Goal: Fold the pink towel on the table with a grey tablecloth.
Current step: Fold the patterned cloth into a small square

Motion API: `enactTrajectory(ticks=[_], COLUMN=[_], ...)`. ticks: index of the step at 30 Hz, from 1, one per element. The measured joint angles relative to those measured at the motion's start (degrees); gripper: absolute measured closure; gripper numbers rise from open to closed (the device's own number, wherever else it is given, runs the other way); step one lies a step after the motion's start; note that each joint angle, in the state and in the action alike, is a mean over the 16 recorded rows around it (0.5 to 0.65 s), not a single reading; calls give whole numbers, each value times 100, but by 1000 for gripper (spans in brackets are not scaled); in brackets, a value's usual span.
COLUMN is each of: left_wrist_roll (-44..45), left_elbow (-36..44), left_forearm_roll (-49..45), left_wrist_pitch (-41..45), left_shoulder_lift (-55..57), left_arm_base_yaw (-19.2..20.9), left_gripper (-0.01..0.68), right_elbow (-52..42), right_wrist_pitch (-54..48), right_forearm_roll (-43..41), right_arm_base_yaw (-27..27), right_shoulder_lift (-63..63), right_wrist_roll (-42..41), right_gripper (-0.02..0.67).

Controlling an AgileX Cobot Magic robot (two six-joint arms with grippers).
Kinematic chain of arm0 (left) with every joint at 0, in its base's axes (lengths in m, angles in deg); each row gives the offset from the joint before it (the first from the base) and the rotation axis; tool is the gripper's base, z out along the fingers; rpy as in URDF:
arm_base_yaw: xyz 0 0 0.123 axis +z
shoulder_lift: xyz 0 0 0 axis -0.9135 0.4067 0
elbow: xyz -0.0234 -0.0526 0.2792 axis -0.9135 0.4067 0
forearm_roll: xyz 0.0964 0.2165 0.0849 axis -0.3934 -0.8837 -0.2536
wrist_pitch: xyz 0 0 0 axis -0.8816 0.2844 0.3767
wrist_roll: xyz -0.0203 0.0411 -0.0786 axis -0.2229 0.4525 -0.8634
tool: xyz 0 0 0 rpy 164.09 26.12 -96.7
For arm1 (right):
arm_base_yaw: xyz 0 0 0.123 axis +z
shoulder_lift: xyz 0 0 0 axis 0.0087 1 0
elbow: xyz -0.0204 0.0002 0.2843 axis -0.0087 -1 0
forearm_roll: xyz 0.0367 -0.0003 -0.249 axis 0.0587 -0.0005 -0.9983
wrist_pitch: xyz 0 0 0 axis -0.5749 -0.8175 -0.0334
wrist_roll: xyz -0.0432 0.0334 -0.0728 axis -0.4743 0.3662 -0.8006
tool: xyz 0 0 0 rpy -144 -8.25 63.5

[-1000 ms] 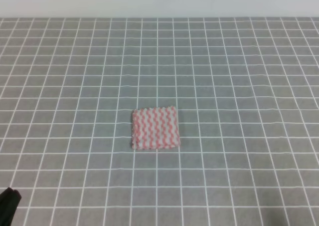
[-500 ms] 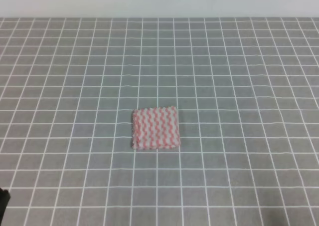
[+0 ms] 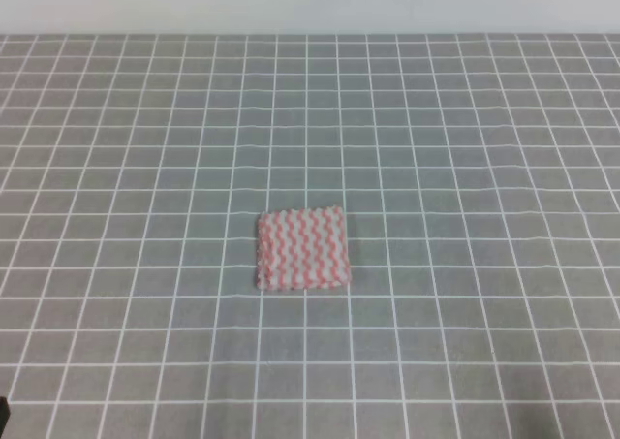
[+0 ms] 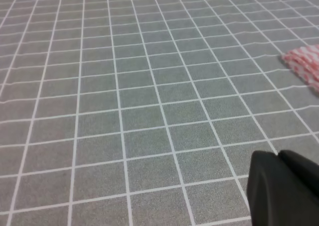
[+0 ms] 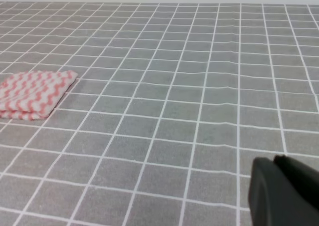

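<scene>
Left claw (image 4: 284,188) and right claw (image 5: 284,191) each seen only as a dark corner low in the wrist views, parked well apart from the cloth; open or clenched, impossible to tell. Out from there, bare grey gridded table (image 3: 465,148), then the pink towel (image 3: 301,249) near the middle, already doubled into a compact, layered packet lying flat. Judged finished: best to stay clear and leave the stack undisturbed. Nearly square, edges roughly along the grid lines, stripes running front to back.
</scene>
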Motion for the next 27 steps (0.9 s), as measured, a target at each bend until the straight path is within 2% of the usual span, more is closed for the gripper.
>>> enactTrajectory(ticks=[27], left_wrist_roll=[0], left_elbow=[14], left_forearm_roll=[-7], left_wrist_pitch=[5], left_shoulder_lift=[-5], left_arm_base_yaw=[0], left_gripper=[673], right_elbow=[6], right_wrist_pitch=[11], right_forearm_roll=[1], right_arm_base_yaw=[0], right_shoulder_lift=[1], right_wrist_roll=[0], right_gripper=[664])
